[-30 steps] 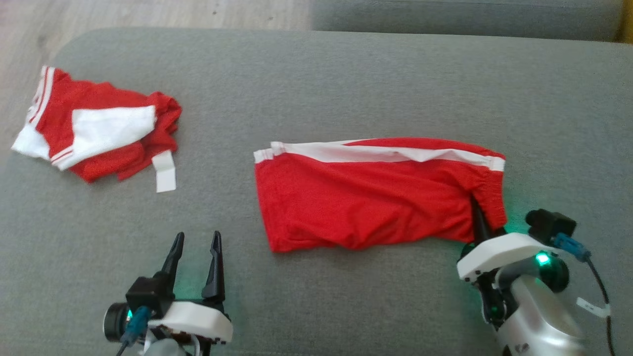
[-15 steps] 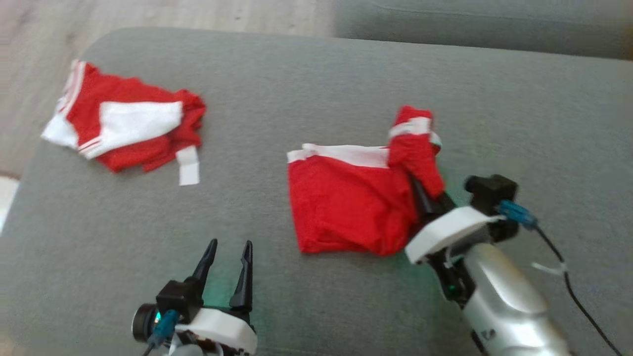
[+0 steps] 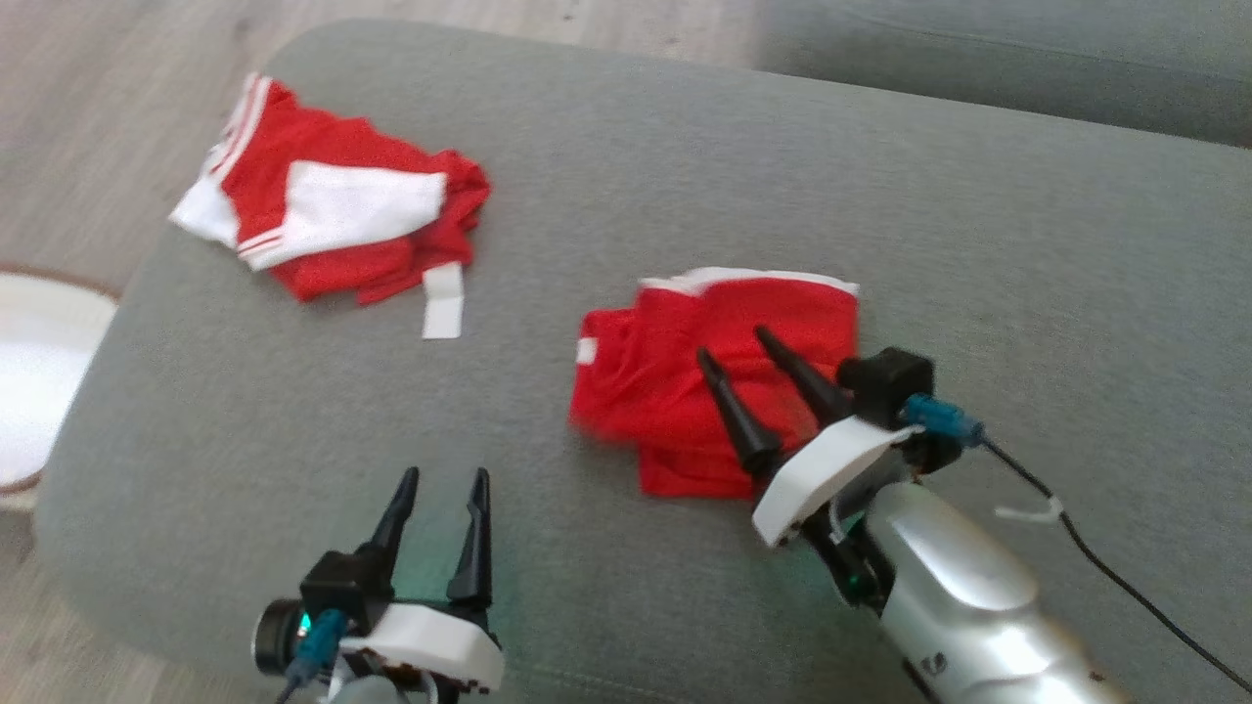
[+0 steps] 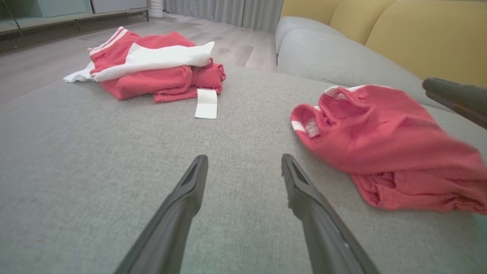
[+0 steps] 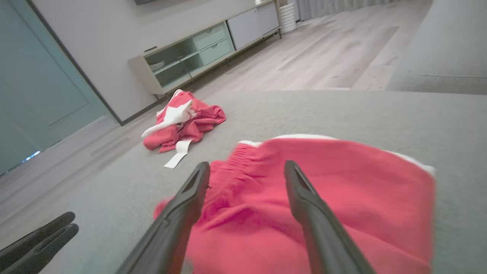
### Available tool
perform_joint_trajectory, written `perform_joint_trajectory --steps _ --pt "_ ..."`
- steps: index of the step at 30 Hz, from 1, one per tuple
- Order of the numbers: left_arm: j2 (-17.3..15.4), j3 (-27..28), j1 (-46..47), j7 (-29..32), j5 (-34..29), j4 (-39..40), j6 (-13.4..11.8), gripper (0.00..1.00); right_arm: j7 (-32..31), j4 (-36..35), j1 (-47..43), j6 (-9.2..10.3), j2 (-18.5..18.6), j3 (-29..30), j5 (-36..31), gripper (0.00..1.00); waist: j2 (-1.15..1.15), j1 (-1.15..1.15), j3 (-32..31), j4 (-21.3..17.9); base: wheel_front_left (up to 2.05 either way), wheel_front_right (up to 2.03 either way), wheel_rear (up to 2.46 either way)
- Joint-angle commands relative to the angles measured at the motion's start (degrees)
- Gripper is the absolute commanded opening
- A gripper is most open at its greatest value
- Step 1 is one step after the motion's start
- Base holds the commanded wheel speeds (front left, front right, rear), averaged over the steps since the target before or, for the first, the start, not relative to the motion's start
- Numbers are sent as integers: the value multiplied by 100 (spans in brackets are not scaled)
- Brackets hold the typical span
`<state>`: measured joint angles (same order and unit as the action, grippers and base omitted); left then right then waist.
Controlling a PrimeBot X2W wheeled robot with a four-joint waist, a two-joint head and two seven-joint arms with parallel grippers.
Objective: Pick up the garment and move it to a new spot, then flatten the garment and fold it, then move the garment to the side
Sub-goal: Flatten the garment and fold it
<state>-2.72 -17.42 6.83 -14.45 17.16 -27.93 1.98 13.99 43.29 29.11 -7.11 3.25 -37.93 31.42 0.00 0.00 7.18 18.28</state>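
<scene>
The garment (image 3: 719, 362) is a pair of red shorts with a white side stripe, lying doubled over on the grey cushion (image 3: 978, 244). My right gripper (image 3: 732, 343) hovers just over its near part, jaws open with nothing between them. The right wrist view has the red cloth (image 5: 342, 182) spread under and beyond that gripper's (image 5: 246, 164) parted fingers. My left gripper (image 3: 445, 475) stands open at the lower left, well apart from the shorts. In its own wrist view the left gripper (image 4: 244, 158) is over bare cushion, the garment (image 4: 380, 140) lying to the right.
A second red and white garment (image 3: 342, 215) lies crumpled at the cushion's far left, a white strip (image 3: 442, 303) trailing from it. The cushion's left edge drops to wooden floor, where a white round object (image 3: 39, 381) sits. Another grey cushion (image 3: 978, 68) lies behind.
My right gripper carried the garment's right end up and over to the left, doubling the shorts over, then opened and let go. The head camera has shifted too. The left gripper stayed open.
</scene>
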Motion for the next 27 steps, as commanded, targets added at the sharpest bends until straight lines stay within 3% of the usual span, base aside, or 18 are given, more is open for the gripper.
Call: perform_joint_trajectory --steps 1,13,18,27 --pt "-16 267 199 -55 -63 229 -39 100 92 -200 105 -37 -37 164 -63 100 0 0 -46 -320 0 0 0" --pt "-16 692 209 -55 -621 560 -230 100 100 -1282 -1148 -37 -37 2569 -1680 100 0 0 -191 -1259 0 0 0" --pt "-16 835 -49 -55 -918 571 -367 100 100 -1566 -1673 -37 -37 2882 -1905 100 0 0 -433 -1519 0 0 0" --pt "-16 929 -635 -55 -1087 686 -460 100 100 -1650 -2211 -37 -37 2822 -1811 100 0 0 -749 -1681 0 0 0"
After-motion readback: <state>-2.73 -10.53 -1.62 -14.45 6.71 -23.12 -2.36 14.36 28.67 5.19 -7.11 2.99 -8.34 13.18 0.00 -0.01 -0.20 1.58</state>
